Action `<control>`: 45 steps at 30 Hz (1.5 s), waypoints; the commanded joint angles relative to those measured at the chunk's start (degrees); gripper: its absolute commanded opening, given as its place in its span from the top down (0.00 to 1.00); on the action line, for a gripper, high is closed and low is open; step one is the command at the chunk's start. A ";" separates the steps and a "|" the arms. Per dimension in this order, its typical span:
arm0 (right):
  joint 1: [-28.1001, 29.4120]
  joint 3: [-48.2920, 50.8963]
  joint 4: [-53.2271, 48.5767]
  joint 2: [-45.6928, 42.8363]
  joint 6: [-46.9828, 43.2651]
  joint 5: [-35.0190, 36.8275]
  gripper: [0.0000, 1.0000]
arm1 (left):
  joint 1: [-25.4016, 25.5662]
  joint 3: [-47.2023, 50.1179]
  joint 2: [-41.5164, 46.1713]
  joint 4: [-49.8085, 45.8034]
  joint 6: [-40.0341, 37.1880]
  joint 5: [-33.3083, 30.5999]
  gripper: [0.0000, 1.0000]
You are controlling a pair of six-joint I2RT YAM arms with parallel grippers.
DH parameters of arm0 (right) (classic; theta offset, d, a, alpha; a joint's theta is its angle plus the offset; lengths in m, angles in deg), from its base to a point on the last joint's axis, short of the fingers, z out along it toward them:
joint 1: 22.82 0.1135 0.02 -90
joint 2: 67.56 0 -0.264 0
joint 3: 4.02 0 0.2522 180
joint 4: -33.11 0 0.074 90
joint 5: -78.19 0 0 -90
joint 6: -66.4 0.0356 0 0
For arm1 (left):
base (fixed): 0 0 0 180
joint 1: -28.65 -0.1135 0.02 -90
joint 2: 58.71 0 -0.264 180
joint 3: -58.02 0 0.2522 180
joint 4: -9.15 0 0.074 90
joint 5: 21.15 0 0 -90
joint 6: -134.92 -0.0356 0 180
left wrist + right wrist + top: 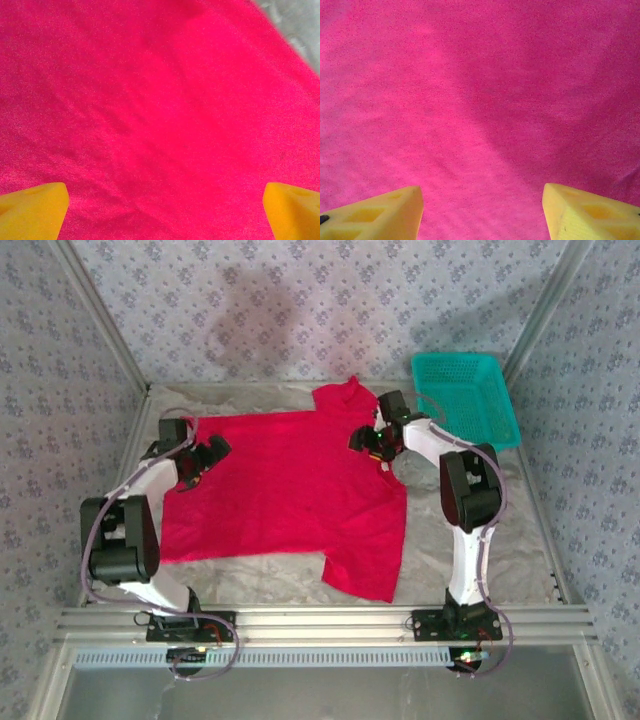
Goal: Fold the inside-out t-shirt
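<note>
Plain red t-shirt [290, 490], teal mesh basket [468, 390] (yellow fingers [31, 210])

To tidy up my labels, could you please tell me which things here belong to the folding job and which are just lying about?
Part of the job: red t-shirt, left claw, right claw.
Just lying about: teal mesh basket, empty.

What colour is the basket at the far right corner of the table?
Teal, with a mesh pattern of small holes: the basket shows best in the top external view.
</note>
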 commanded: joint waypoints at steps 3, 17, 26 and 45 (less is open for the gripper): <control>-3.58 -3.02 -1.00 6.27 1.96 3.81 0.34 | -1.25 -7.80 -9.76 0.40 -2.61 0.09 0.00; -6.42 -12.06 -8.81 5.86 -0.97 8.54 0.34 | -2.72 -17.02 -16.07 -1.99 -2.57 1.25 0.00; 1.52 13.43 -2.46 -15.62 1.81 4.96 0.33 | -3.80 2.60 6.96 -12.32 0.14 -1.12 0.00; 3.39 32.59 -8.63 -33.39 -2.14 7.21 0.32 | -16.58 10.65 24.30 -27.94 2.67 -7.35 0.01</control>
